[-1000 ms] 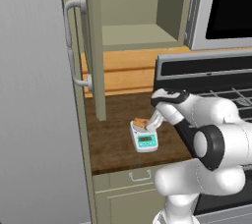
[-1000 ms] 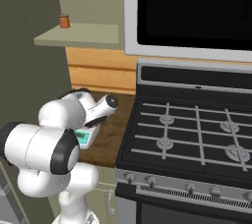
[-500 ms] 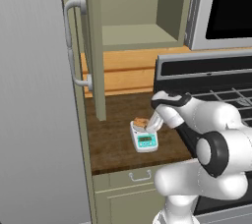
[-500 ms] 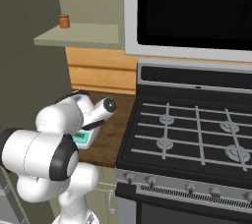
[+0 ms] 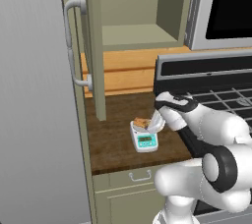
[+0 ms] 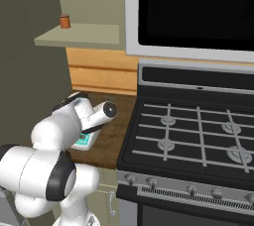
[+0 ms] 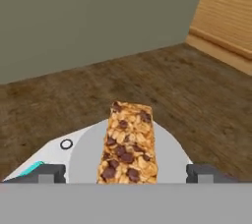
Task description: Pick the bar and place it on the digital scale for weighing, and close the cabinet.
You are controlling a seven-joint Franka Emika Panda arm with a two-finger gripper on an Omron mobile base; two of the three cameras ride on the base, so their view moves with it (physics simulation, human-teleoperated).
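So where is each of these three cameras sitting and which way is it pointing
Left base view: behind the arm to its left, facing forward and down at the digital scale, the bar and the open cabinet; white arm lower right.
Right base view: behind the arm to its right, facing the stove; arm lower left.
Hand view: on the hand, looking along the open claw at the bar on the scale; two finger tips at the bottom.
Shared: both base views show scale, counter and stove.
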